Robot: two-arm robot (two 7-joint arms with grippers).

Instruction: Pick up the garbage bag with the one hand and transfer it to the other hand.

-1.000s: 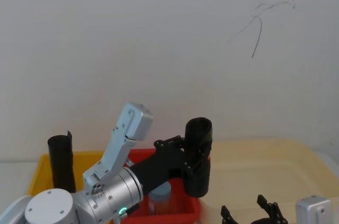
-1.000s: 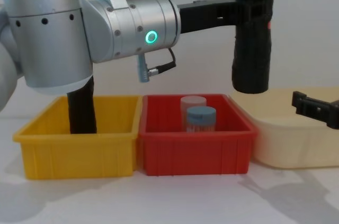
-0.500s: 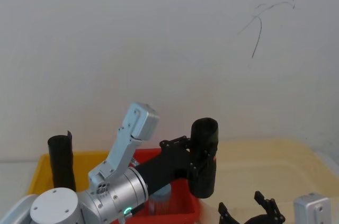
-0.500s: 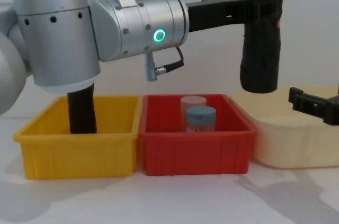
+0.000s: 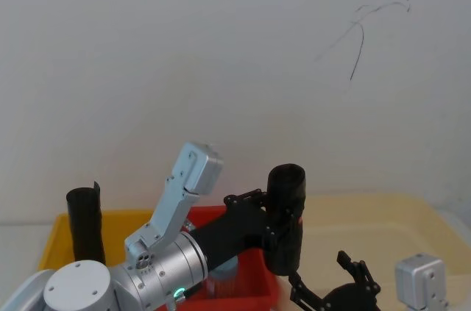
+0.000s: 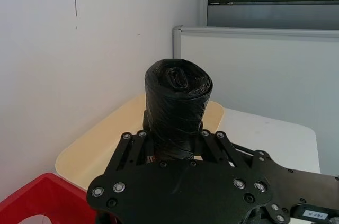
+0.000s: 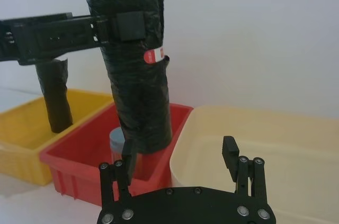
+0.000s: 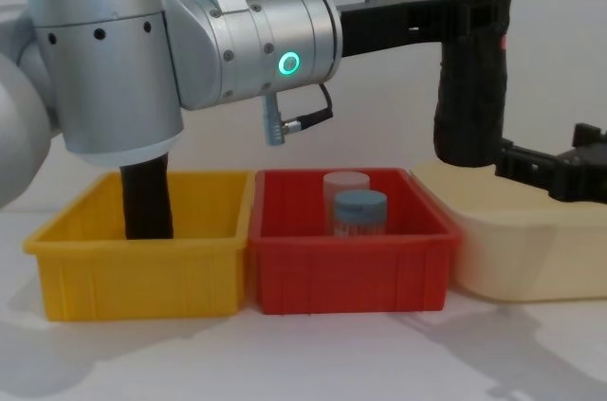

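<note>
Closest to me, the big silver left arm (image 8: 123, 69) is reaching across in front of the chest camera, and its green ring light (image 8: 289, 63) is glowing. At its end the left gripper (image 8: 471, 20) is squeezing the garbage bag (image 8: 469, 107) tight, with its black fingers clamping the roll around its middle. The bag is hanging straight up and down in the air, well above the bins, over the spot where the red bin (image 8: 351, 278) is meeting the cream tub (image 8: 531, 264). A small red and white sticker (image 7: 153, 55) is showing on its side. Low on my right, the right gripper (image 7: 178, 151) is hovering over the cream tub with its two fingers spread wide and nothing in them. One finger is sitting just beside the bottom end of the bag, and I cannot tell if it is touching. Down on the table, the yellow bin (image 8: 142, 278) is sitting on my left, right up against the red bin. A second black roll (image 8: 147, 202) is standing in the yellow bin and poking up over its rim. Two clear jars are standing in the red bin, the nearer jar (image 8: 360, 216) wearing a blue lid and the other jar (image 8: 346, 181) peeking up behind it. Far at the back, a white wall (image 5: 184, 46) is showing a thin dark scribble (image 5: 360, 35).
</note>
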